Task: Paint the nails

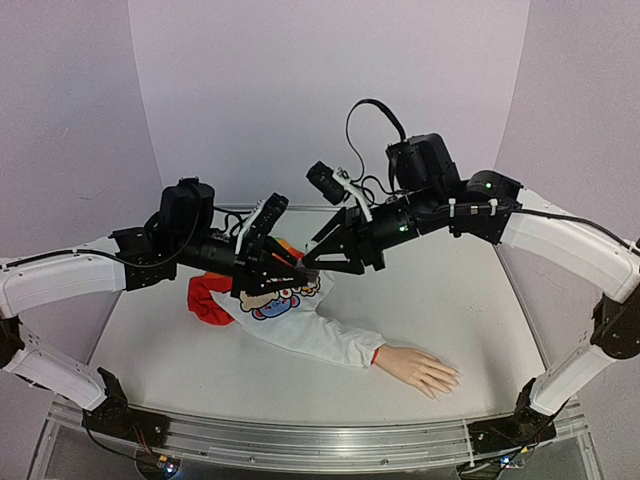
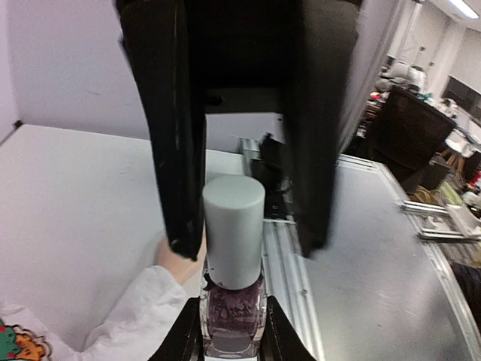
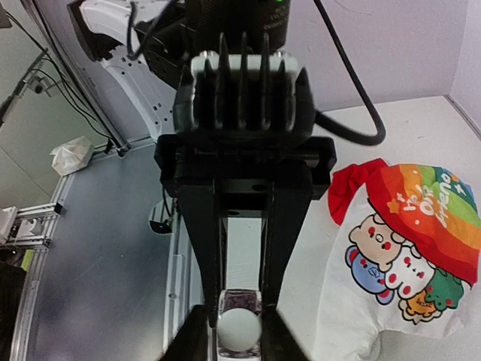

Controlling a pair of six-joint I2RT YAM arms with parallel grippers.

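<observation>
My left gripper (image 2: 231, 320) (image 1: 283, 268) is shut on a small clear bottle of dark purple polish (image 2: 233, 312) with a pale grey cap (image 2: 234, 226), held in the air above the table. My right gripper (image 3: 237, 320) (image 1: 318, 258) faces it, its jaws open on either side of the cap (image 3: 239, 329); one finger (image 2: 176, 150) touches the cap and the other (image 2: 319, 135) stands apart. The mannequin hand (image 1: 420, 368) lies flat at the near right, its nails too small to make out. It shows partly in the left wrist view (image 2: 179, 263).
A white sleeve (image 1: 310, 338) runs from the hand to a shirt with a cartoon print (image 1: 280, 300) (image 3: 406, 248) and red trim (image 1: 208, 300), lying under the grippers. A metal rail (image 1: 300, 435) lines the table's near edge. Lilac walls enclose the table.
</observation>
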